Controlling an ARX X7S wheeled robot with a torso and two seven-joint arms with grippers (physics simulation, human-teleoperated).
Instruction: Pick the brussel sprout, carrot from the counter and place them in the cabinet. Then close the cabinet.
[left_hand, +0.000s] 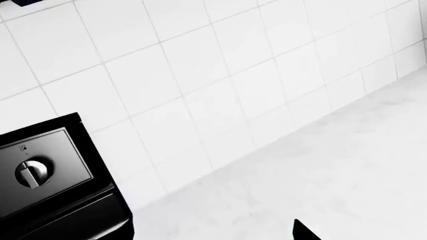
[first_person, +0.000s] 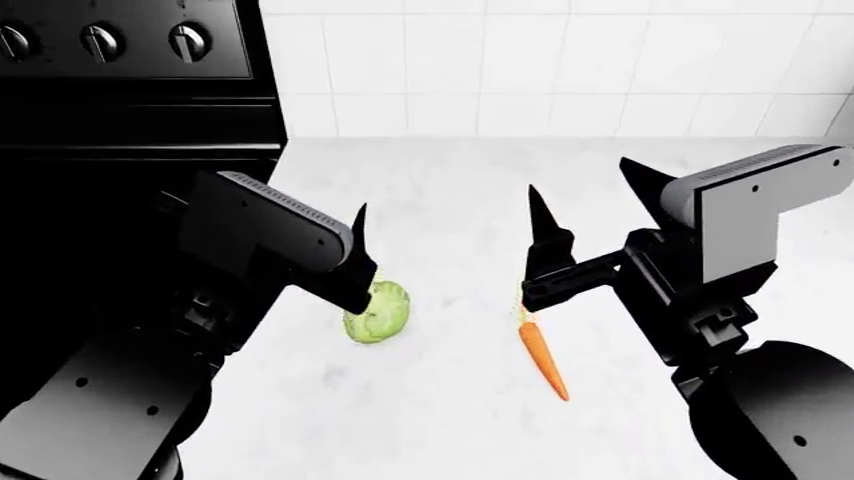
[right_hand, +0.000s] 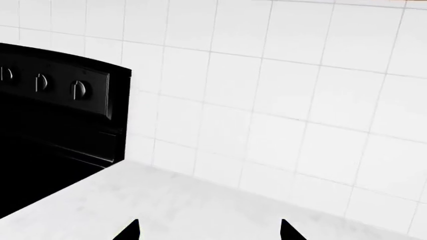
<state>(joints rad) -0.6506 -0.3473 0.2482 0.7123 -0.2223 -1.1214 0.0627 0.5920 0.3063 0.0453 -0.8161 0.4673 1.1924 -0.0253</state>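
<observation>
The pale green brussel sprout (first_person: 379, 313) lies on the white counter (first_person: 441, 440), with the orange carrot (first_person: 543, 361) to its right, tuft end pointing to the wall. My left gripper (first_person: 354, 240) hovers just above and left of the sprout; in the left wrist view (left_hand: 213, 236) its jaws are wide open and empty. My right gripper (first_person: 587, 205) hovers above and behind the carrot; in the right wrist view (right_hand: 208, 232) its jaws are wide open and empty. Neither wrist view shows the sprout or the carrot. The cabinet is out of view.
A black stove with knobs (first_person: 134, 90) borders the counter on the left; it also shows in the left wrist view (left_hand: 40, 175) and the right wrist view (right_hand: 53, 115). A white tiled wall (first_person: 561, 70) backs the counter.
</observation>
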